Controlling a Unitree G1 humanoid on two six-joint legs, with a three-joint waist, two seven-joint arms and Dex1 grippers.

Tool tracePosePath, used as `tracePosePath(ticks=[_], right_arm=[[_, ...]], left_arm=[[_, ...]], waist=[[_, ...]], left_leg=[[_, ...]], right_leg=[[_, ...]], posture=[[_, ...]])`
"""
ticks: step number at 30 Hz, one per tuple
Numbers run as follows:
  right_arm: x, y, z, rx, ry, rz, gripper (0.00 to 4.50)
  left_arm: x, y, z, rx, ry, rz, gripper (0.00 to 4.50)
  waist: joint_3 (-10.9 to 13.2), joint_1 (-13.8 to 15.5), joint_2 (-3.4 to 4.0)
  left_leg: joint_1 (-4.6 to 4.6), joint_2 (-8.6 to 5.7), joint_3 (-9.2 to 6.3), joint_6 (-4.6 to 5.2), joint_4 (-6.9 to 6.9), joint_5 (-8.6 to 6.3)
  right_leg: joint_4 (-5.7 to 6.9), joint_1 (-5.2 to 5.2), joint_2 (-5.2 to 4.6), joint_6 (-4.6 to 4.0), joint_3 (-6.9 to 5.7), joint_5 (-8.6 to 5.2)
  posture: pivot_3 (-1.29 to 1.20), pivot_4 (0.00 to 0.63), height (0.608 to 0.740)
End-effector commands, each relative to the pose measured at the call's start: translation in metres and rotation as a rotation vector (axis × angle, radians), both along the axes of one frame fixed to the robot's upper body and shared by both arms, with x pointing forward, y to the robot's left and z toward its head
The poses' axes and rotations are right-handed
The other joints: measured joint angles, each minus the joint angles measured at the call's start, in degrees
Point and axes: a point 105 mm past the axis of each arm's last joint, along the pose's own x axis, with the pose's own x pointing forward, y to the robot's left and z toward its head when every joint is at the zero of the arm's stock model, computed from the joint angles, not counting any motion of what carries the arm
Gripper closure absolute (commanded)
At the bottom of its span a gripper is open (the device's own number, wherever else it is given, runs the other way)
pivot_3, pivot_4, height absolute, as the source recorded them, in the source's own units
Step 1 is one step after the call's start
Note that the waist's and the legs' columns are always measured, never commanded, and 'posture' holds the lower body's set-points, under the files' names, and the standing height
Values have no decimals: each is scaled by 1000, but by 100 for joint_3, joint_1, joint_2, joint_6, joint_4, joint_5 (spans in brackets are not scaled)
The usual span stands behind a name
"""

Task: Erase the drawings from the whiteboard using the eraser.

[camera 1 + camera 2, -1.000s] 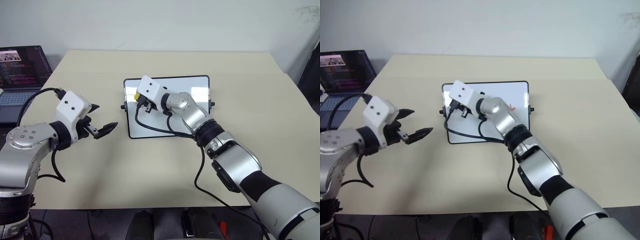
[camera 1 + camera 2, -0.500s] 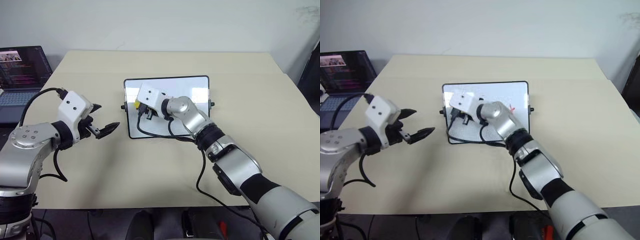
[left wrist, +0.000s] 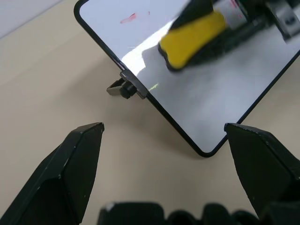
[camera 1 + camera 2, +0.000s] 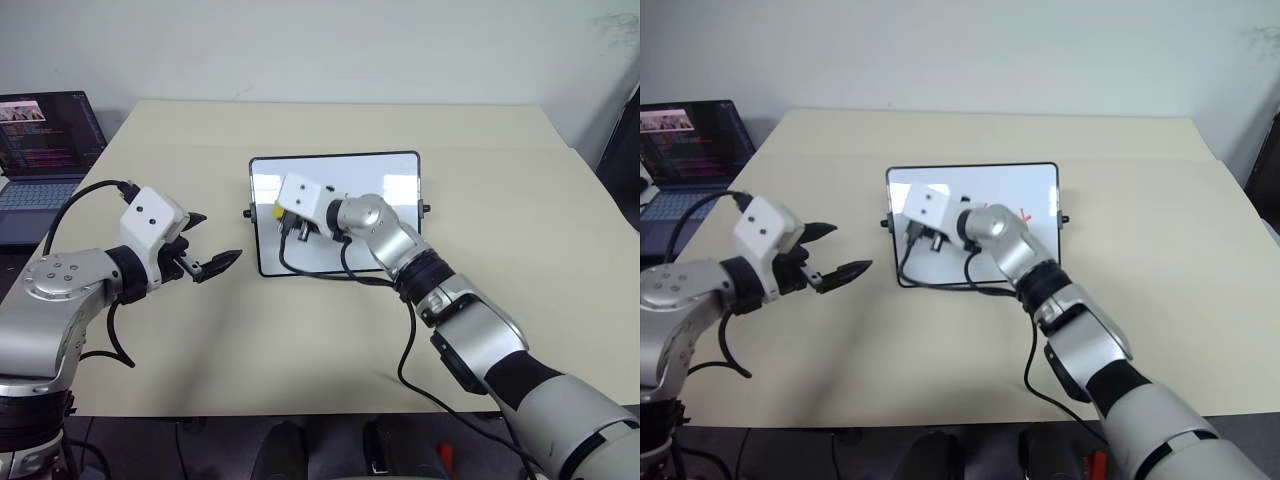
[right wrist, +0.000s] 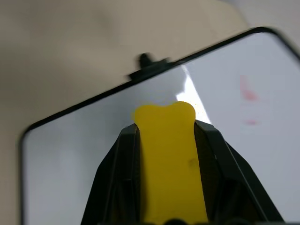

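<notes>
The whiteboard (image 4: 385, 185) lies flat in the middle of the tan table. My right gripper (image 4: 284, 222) is shut on the yellow eraser (image 4: 277, 212) and holds it over the board's left part, close to the left edge and its side knob. In the right wrist view the eraser (image 5: 168, 154) sits between the two black fingers with the board's surface just beyond it. Faint red drawings (image 5: 247, 93) remain near the board's far left corner (image 3: 129, 18) and by the right edge (image 4: 1023, 213). My left gripper (image 4: 212, 240) hovers open left of the board, holding nothing.
An open laptop (image 4: 40, 135) sits at the table's far left edge. A black cable (image 4: 320, 270) from the right wrist trails over the board's near edge. Bare tabletop (image 4: 300, 340) surrounds the board.
My right gripper has carried the eraser down the board's left part, toward its near edge. The left gripper has stayed where it was.
</notes>
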Motion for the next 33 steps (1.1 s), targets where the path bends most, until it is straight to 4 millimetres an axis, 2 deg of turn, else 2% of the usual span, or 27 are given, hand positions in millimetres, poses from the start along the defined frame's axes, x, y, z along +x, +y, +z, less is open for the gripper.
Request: tracePosePath(ticks=[1, 3, 5, 6, 10, 14, 21, 23, 26, 30, 33], right_arm=[[9, -4, 30, 62, -107, -54, 3272], [16, -7, 48, 109, -173, -96, 3272], [18, -9, 52, 116, -188, -109, 3272], [18, -10, 49, 109, -180, -107, 3272], [10, -9, 17, 2, -103, -53, 3272], [3, -8, 6, -47, -70, -13, 3272], [16, -10, 43, 71, -224, -108, 3272], [19, -11, 48, 79, -248, -121, 3272], [17, -10, 37, 27, -232, -97, 3272], [8, -11, 9, -97, -142, -22, 3272], [9, -11, 17, -69, -180, -32, 3272]], left_arm=[[-1, -6, 9, 17, -47, -33, 0], [-2, -7, 8, 18, -41, -37, 0], [-2, -6, 6, 21, -36, -35, 0], [-2, -6, 5, 22, -35, -33, 0], [-1, -4, 5, 24, -35, -21, 0], [-2, -3, 5, 26, -33, -18, 0], [-4, -4, 4, 26, -26, -20, 0], [-5, -4, 3, 25, -23, -20, 0], [-6, -4, 3, 21, -21, -17, 0], [-6, -2, 2, 22, -22, -7, 0], [-6, -1, 3, 24, -25, 3, 0]], waist=[[0, 0, 0], [1, 0, 0], [1, 4, 0], [1, 2, 0], [0, 1, -1], [0, -8, -1], [0, -3, -1], [0, -4, -1], [0, -3, -2], [0, -2, -2], [0, -2, -1]], left_leg=[[0, -1, 0, 0, 0, 0], [0, -1, -1, 0, 1, 0], [-1, -1, -2, -1, 1, 1], [-2, -1, -1, -1, 0, 0], [-4, 0, 3, 0, -4, 0], [-2, 1, 2, 0, -3, 0], [1, 0, -2, 0, 0, 1], [-1, -1, -1, 0, 0, 0], [-2, -1, 0, -1, -1, 0], [-2, 0, 2, 0, -3, 0], [-1, 0, 0, 0, -2, 0]], right_leg=[[1, 0, 0, 0, 0, 0], [3, 0, 0, 0, -1, 0], [2, 0, 0, 0, -2, 0], [0, 0, 0, 0, -2, 0], [-10, -1, 0, -1, 1, 0], [-6, -1, 0, -1, 3, -1], [2, 0, 1, -2, -2, 0], [0, -1, 1, -2, -1, 0], [-4, -1, 0, -2, 0, 0], [-7, -1, 1, -2, 1, -1], [-3, 0, 1, -2, 0, -1]], posture=[[0, 150, 740], [0, 150, 740], [0, 150, 740], [0, 150, 740], [0, 150, 740], [0, 150, 740], [0, 150, 740], [0, 150, 740], [0, 150, 740], [0, 150, 740], [0, 150, 740]])
